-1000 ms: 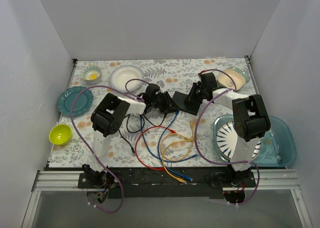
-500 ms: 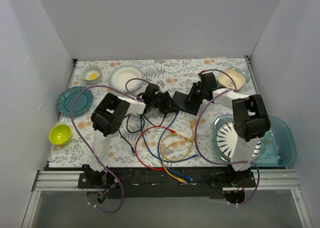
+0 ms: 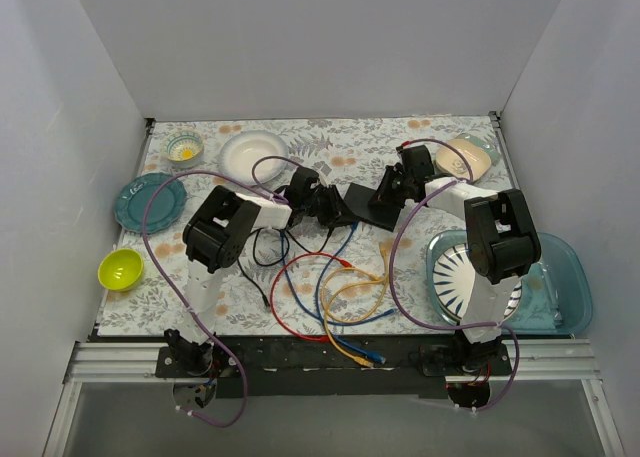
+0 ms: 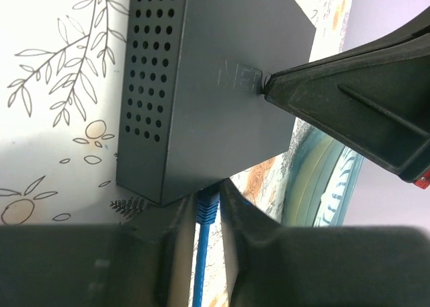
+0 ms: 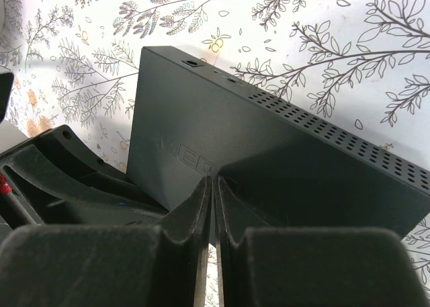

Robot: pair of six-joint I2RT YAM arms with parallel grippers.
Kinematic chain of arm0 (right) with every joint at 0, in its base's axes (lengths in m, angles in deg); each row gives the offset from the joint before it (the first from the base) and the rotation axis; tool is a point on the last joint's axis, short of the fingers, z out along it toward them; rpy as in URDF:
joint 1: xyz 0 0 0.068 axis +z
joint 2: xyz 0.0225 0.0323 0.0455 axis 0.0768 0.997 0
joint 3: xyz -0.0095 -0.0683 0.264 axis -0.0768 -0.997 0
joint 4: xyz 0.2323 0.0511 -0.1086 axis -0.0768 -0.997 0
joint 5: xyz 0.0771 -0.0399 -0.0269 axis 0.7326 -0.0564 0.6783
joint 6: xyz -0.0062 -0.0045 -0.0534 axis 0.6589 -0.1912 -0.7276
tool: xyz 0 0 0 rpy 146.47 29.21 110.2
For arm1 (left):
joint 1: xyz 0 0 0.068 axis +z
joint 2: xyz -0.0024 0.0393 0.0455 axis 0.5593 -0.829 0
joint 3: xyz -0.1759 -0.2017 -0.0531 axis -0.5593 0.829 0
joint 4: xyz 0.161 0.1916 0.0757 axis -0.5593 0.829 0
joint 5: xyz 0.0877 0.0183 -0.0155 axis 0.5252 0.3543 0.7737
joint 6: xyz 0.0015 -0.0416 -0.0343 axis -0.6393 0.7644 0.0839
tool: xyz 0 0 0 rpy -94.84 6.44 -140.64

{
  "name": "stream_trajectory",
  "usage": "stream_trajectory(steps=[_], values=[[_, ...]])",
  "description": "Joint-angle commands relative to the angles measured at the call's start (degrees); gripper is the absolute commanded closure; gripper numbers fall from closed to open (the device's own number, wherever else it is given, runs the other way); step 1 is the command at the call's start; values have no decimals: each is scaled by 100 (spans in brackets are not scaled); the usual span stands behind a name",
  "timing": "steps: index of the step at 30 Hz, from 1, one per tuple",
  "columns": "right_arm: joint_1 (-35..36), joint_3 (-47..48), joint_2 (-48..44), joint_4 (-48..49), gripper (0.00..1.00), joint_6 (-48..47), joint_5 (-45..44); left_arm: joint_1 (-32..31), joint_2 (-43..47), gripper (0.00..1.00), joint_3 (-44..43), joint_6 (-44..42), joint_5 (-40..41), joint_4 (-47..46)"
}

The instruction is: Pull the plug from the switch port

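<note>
On the counter (image 3: 340, 147), around its middle, the switch (image 3: 365, 207) lies as left fingers (image 4: 176, 243) pinch its blue plug (image 4: 207, 209). The right fingers (image 5: 193, 209), pressed together, bear on its top.

Matte-black switch (image 4: 222, 85), blue plastic plug (image 4: 206, 209)

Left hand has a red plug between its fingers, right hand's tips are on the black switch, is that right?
Not red: the plug between the fingers of the left hand is blue, as the left wrist view shows. The right hand does have its tips on the switch.
</note>
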Motion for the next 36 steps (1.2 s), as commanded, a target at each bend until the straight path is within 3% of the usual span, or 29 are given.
stream_trajectory(steps=[1, 4, 10, 17, 22, 36], values=[[54, -107, 256, -621, 87, -113, -24, 3, -342, 90, -10, -109, 464, 719], [54, -133, 221, -629, 87, -121, -33, 3, -359, 100, -62, -92, 508, 755], [186, -212, -401, -664, 87, -227, -252, 38, -350, 100, -19, -109, 473, 755], [993, -440, -913, -901, 87, -499, -613, 109, -289, 100, 157, -83, 394, 614], [1091, -661, -738, -867, 87, -455, -762, 109, -245, 100, 201, -109, 332, 588], [889, 429, 150, -1280, 88, -385, -1053, 109, 387, 100, 948, -241, 130, 412]])
